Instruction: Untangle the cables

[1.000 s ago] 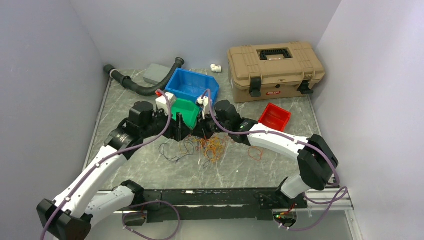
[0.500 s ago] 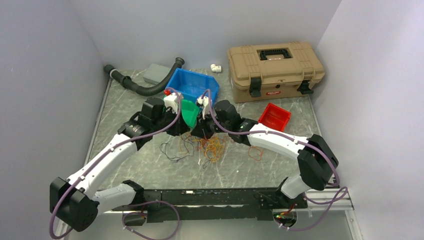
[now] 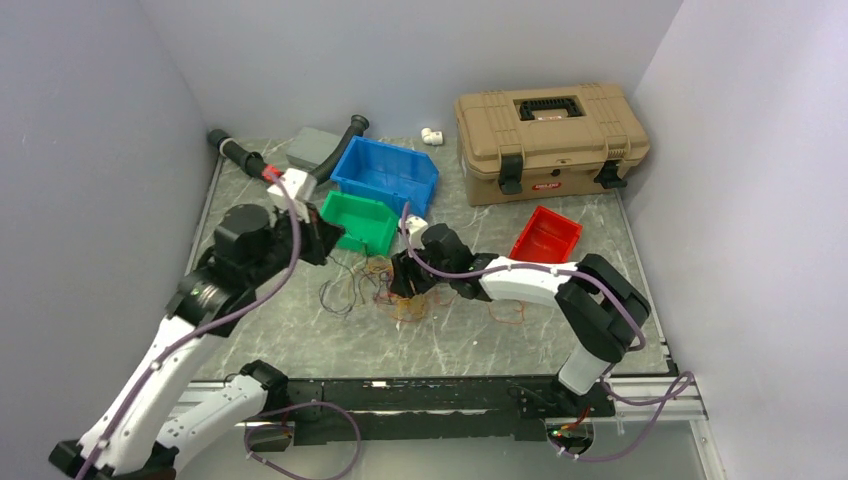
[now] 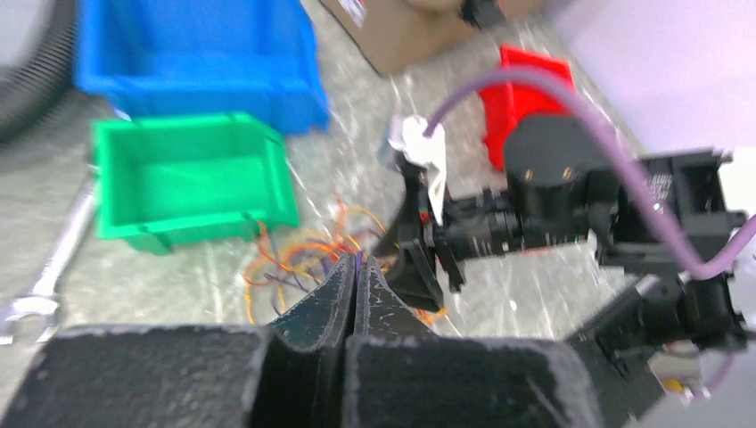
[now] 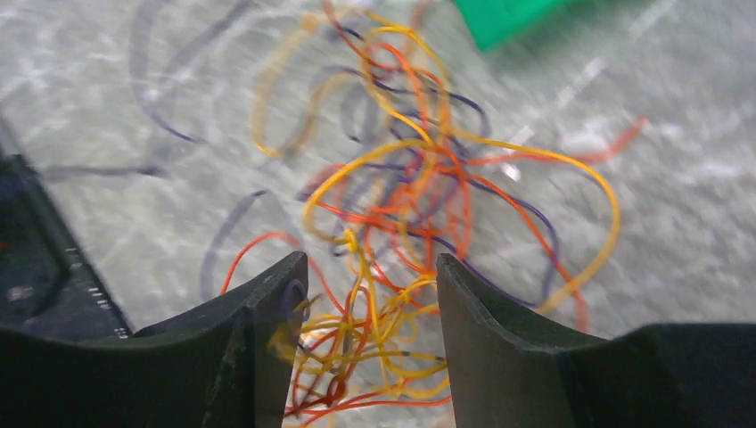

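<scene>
The cables (image 3: 398, 292) lie in a tangled orange, yellow, red and dark purple bunch on the marble table, in front of the green bin (image 3: 358, 222). My right gripper (image 3: 402, 284) stands open right over the bunch, and yellow and orange cables (image 5: 392, 294) lie loose between its fingers (image 5: 267, 312). My left gripper (image 3: 325, 243) is shut to the left of the bunch, with a thin purple cable (image 4: 357, 260) pinched at its tips. Dark cables (image 3: 345, 290) trail toward it. One orange cable (image 3: 508, 310) lies apart on the right.
Behind the green bin sits a blue bin (image 3: 385, 172). A red bin (image 3: 546, 234) and a tan toolbox (image 3: 550, 130) are at the right back. A black hose (image 3: 262, 165), a grey box (image 3: 315, 147) and a white fitting (image 3: 432, 135) line the back. A wrench (image 4: 40, 285) lies left.
My left gripper shut and drew back to the left, off the green bin. My right gripper opened and dropped lower onto the bunch. The cables spread leftward.
</scene>
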Robot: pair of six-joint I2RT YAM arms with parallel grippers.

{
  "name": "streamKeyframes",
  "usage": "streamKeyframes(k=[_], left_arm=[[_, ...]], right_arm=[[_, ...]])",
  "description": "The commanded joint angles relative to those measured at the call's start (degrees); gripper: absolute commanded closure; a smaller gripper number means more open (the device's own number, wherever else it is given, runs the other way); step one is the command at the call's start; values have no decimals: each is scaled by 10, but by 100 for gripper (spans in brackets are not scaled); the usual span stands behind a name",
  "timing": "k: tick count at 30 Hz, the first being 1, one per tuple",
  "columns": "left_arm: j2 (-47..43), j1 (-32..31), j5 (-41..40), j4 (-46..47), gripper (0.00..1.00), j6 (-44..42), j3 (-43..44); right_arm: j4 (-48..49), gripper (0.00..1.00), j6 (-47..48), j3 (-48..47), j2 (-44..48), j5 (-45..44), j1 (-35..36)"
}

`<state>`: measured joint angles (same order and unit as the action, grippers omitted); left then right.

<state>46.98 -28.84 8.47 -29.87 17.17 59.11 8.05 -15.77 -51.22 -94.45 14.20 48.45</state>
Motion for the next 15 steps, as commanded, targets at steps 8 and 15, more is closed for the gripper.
streamKeyframes(k=[8,15], left_arm=[[-66,2,-379,-105,100,-65,96],[-82,2,-340,-79,100,-88,84]], right_arm=[[-31,52,-117,116,87,-149,-118],[-69,29,-102,126,192,-197,-142]])
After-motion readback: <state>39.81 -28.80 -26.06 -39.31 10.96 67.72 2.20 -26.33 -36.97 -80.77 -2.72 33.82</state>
